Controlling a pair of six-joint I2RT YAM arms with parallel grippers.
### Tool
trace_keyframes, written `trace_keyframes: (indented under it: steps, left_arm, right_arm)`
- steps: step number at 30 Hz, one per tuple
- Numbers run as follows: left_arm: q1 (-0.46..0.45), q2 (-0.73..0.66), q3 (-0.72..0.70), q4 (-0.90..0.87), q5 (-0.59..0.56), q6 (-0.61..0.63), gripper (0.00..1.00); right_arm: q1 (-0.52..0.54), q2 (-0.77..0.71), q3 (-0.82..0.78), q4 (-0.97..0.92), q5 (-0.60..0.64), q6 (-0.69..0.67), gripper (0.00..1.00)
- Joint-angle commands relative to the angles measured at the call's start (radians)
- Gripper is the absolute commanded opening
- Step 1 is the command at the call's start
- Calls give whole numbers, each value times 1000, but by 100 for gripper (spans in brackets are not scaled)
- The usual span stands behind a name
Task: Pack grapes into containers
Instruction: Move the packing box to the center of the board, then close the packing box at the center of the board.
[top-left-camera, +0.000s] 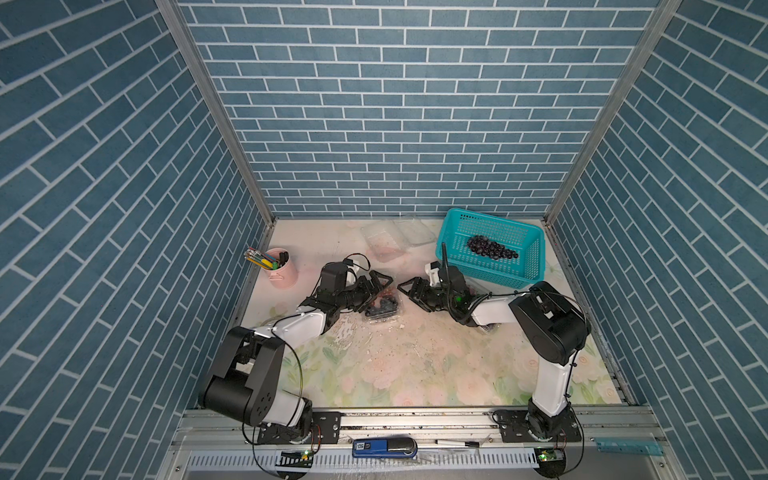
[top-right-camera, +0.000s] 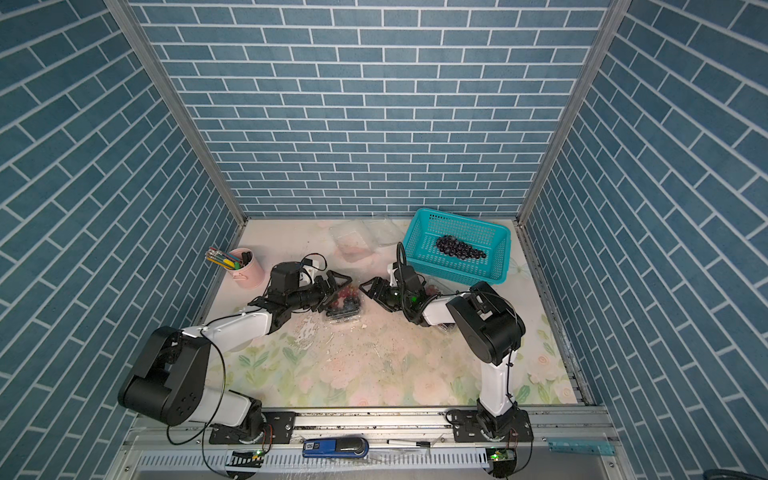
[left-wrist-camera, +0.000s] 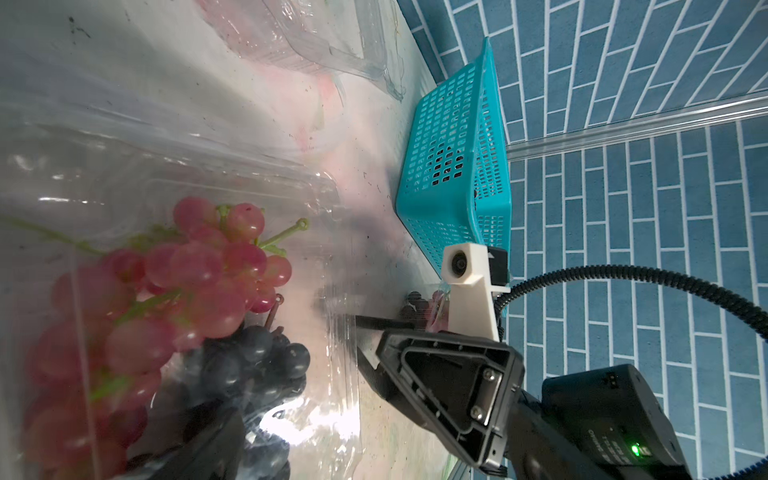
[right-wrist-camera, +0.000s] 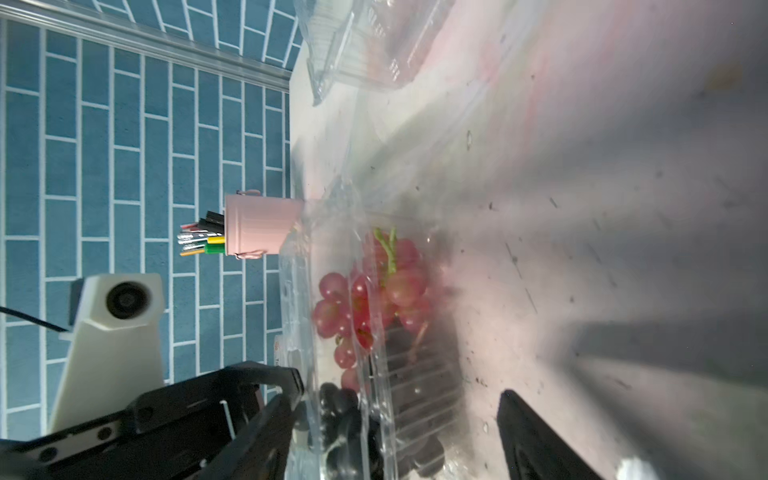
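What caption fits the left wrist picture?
Red-pink grapes and dark purple grapes sit in a clear plastic clamshell container; teal perforated basket beyond.

High overhead, both top views look down on my whole table (top-left-camera: 415, 365); my wrist cameras (left-wrist-camera: 457, 266), close in, face each other across one container (left-wrist-camera: 316, 183).

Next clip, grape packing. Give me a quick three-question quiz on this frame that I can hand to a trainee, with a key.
1. True or false: the teal basket holds a bunch of red grapes.
2. Which grapes lie in the clear container between the left gripper and the right gripper? A: red only. B: dark only. C: both.
3. How many bunches lie in the basket?
Key: 1. False: its dark bunch is purple-black. 2. C: red grapes and dark grapes. 3. One.
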Motion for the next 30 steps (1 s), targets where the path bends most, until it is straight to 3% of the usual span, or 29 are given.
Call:
trace_keyframes:
  steps: [1, 12, 28, 30]
  left_arm:
    - [-5, 19, 15, -11, -6, 8, 100]
    - [-8, 33, 25, -15, -10, 2, 100]
    - [-8, 50, 26, -20, -11, 5, 100]
    - [-8, 49, 25, -21, -13, 7, 99]
  right_arm:
    - [-46, 33, 63, 49, -16, 34, 77]
    - [-86, 233, 345, -54, -171, 30, 63]
    - [-75, 338, 395, -13, -259, 58, 48]
    - [-74, 347, 408, -23, -263, 62, 43]
